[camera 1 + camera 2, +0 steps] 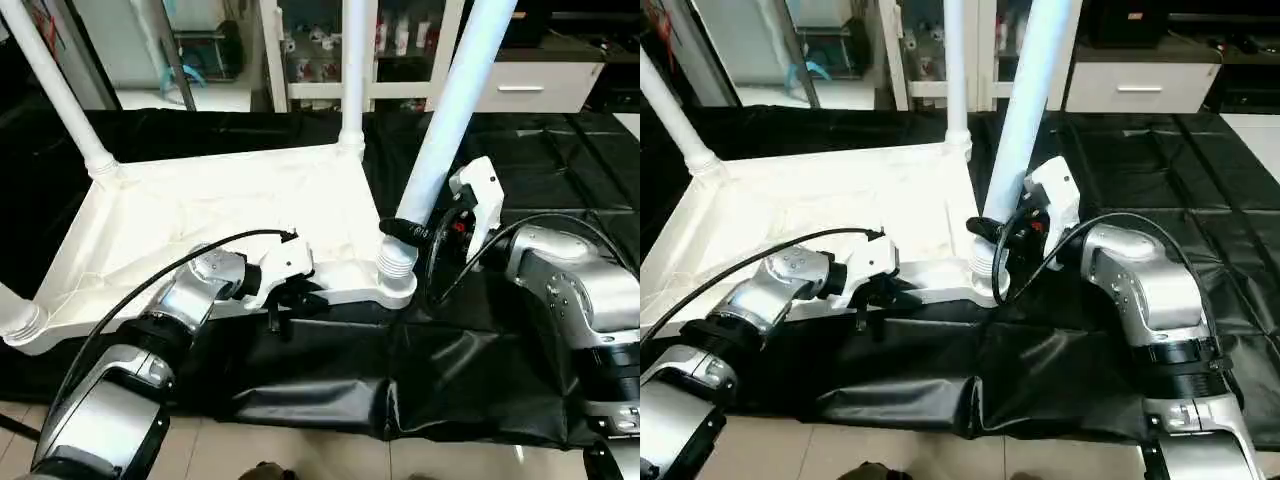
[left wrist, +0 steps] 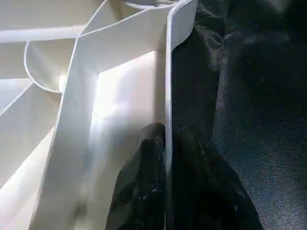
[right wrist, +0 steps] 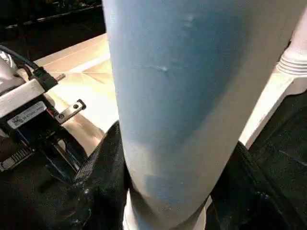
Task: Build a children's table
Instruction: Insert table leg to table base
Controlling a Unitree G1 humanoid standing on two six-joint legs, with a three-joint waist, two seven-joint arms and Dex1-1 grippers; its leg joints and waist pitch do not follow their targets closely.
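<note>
The left gripper (image 2: 165,158) pinches the thin near rim of the white plastic square tabletop (image 1: 200,215), one finger each side. The right gripper (image 1: 405,231) clamps around the long white tapered tube leg (image 1: 445,120) just above its ribbed foot in the near right corner socket. The tabletop lies upside down on the black-covered work table (image 1: 560,160). Light, stiff and smooth, the leg likely slips; gripping low near the socket seems best.

Readable text: none.
Left hand (image 3: 29,112): small white sticker on its body, print too fine to read.
</note>
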